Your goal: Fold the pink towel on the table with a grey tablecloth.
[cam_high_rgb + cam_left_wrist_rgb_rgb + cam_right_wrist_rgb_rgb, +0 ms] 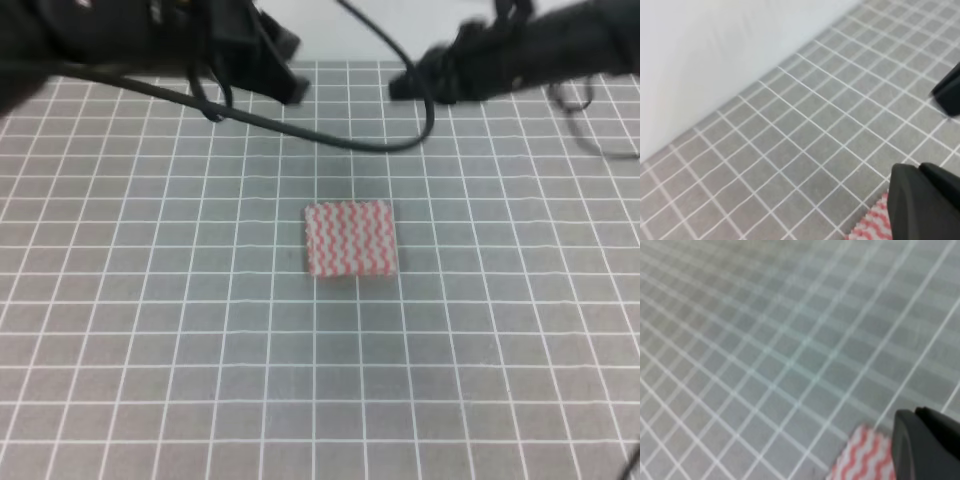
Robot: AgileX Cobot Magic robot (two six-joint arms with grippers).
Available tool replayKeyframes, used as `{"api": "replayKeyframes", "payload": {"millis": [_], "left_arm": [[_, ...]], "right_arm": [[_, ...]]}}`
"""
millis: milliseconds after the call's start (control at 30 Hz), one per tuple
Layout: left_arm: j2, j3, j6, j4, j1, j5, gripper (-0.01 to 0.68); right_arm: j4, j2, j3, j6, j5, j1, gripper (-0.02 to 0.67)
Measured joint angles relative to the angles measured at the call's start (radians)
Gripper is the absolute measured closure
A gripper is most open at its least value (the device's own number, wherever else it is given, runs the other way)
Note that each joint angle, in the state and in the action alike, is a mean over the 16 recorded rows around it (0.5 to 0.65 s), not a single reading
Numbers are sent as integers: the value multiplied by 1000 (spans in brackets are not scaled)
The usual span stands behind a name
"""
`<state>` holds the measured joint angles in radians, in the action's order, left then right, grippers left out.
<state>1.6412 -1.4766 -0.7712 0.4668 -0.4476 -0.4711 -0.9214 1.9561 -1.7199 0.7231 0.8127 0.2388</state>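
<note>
**Both arms high at the back, towel alone in the middle**

Start at your left gripper (285,75), upper left of the overhead view: it hangs above the far rows of the grid, clear of the cloth, and the blur won't let me say whether the jaws are apart or together. From the left wrist view you get one dark finger (920,200) filling the lower right corner and another dark tip at the right edge with grid showing between them, but that's not enough to call it, so I cannot tell. Over to your right gripper (405,85), upper centre-right overhead, also up near the far edge with nothing in it that I can see. The right wrist view shows only one dark finger (925,445) in the lower right corner; again, I cannot tell how the jaws stand.

Now outward to the prize. The pink towel (348,238) sits just above the centre of the overhead frame, a compact, nearly square patch lying flat on the table with a grey tablecloth (150,330), well apart from both grippers. Each wrist camera catches just a zigzag corner of it at the bottom edge.

How will it handle? My read: thin, light, limp, no stiffness at all, so it will drape and may drag or bunch on the cloth beneath. Take it at the corners or along an edge, pinching low, and watch you don't nip the tablecloth with it.
</note>
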Motion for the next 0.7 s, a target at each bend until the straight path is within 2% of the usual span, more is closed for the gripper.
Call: {"api": "replayKeyframes", "payload": {"millis": [200, 533, 700], "left_arm": [[-178, 126, 111, -49, 1, 16, 673], [-527, 458, 256, -92, 1, 47, 673], [-712, 605, 344, -147, 1, 34, 673]], "right_arm": [[18, -211, 138, -6, -123, 0, 665], [-25, -575, 546, 2, -426, 1, 665], [-54, -740, 741, 11, -524, 1, 665]]}}
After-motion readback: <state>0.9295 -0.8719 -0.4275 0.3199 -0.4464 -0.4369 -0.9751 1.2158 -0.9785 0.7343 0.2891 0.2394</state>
